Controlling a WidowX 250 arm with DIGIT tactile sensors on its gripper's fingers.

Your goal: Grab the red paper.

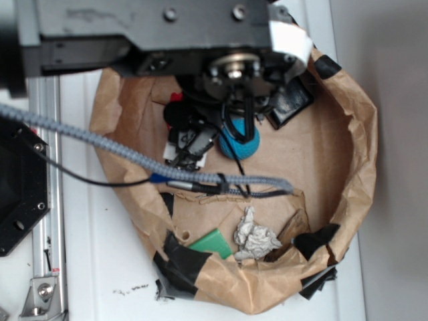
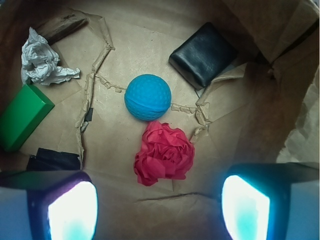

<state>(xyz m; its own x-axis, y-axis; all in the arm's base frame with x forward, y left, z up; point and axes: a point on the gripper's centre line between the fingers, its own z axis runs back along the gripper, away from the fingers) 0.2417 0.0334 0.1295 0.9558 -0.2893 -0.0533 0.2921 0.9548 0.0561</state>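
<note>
White table (image 1: 120, 267) is carrying a brown paper tray (image 1: 361, 154); the arm is hiding some contents. Wrist view: red paper (image 2: 164, 153) is lying just below the blue ball (image 2: 148, 97), untouched, pincer (image 2: 159, 207) fingers standing apart.

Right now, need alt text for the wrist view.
The red paper, a crumpled wad, lies on brown paper between the open gripper's fingers, touching a blue ball just beyond it. Farther off: a black block, a green block, a whitish paper wad.
</note>
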